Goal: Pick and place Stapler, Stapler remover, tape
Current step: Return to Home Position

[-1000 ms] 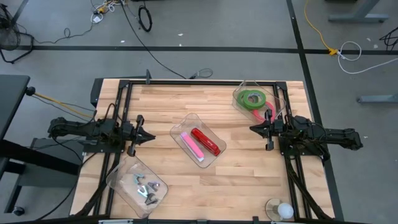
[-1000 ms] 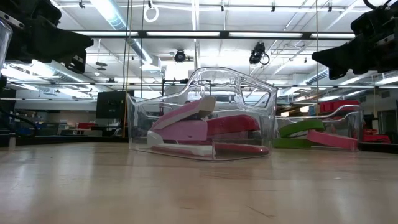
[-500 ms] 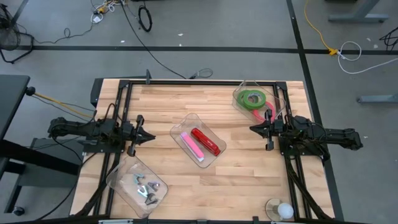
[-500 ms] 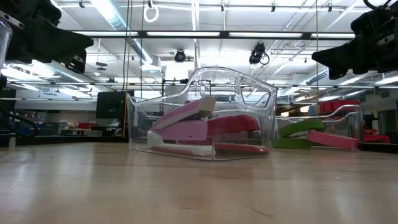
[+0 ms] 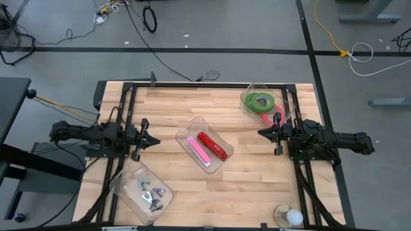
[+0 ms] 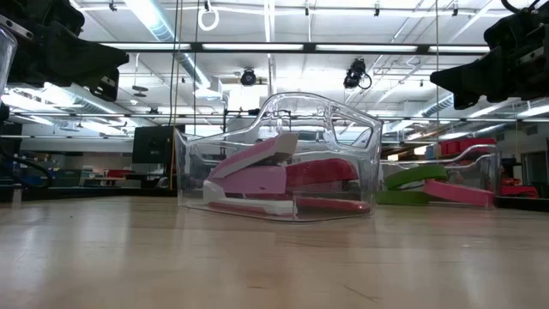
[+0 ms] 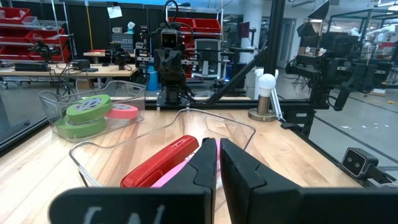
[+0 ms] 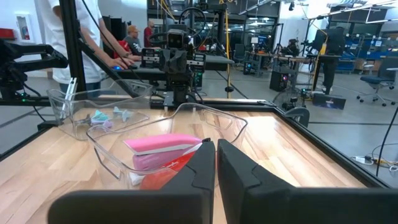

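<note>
Both arms sit low over the desk (image 5: 257,183), one at each side edge, pointing at each other across the middle. The left gripper (image 5: 151,140) is just in from the left edge, its fingers (image 7: 202,165) drawn together to a thin slit with nothing between them. The right gripper (image 5: 262,133) mirrors it from the right edge, its fingers (image 8: 233,163) likewise pinched to a narrow gap and holding nothing.

Between the two grippers, at the desk's centre, a clear bin (image 5: 183,136) lies at an angle to the edges. Inside it a pink stapler (image 5: 198,152) and a red stapler (image 5: 212,146) lie side by side with a narrow gap between them, the pink one toward the left arm.

A second clear bin (image 5: 247,95) stands by the right end of the back edge, just behind the right gripper. It holds the tape: two green rings (image 5: 261,101) stacked one on the other, and a red-pink ring (image 5: 277,118) leaning beside them on the side nearer the right arm.

A third clear bin (image 5: 123,181) rests near the front-left corner, in front of the left gripper, with several small staple removers (image 5: 149,192) scattered on its floor.

At the front-right corner a white ball on a round base (image 5: 292,217) stands well apart from the bins. Beyond the desk, in the right wrist view, a person in a white top (image 8: 53,37) stands at a workbench.
</note>
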